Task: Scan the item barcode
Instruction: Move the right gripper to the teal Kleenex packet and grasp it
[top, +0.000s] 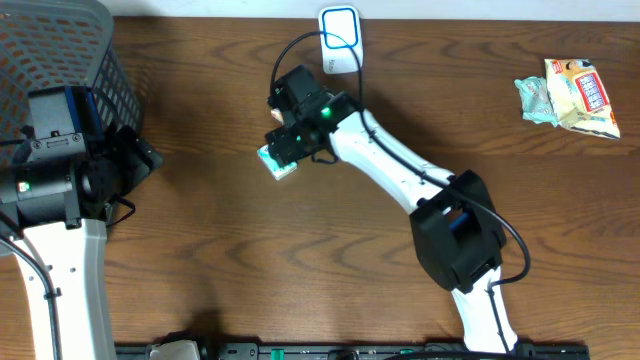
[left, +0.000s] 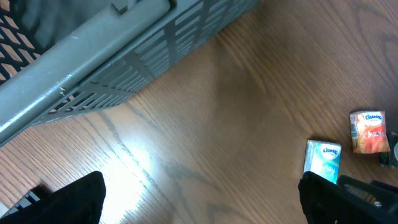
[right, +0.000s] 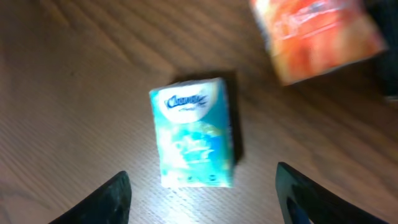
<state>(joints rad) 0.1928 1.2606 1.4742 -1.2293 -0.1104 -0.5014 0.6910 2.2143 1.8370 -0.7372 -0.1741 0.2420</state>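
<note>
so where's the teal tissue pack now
Overhead, the teal tissue pack lies on the wooden table left of centre, under the right gripper, beside an orange pack.

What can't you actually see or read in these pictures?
- Barcode: none shows on the blue tissue pack; only its printed front faces up.
- Orange pack: blurred and cut by the top edge in the right wrist view; the right arm covers it overhead.
- Snack bag: print too small overhead.
- Basket: inside mostly cut off by the overhead frame's edge.
</note>
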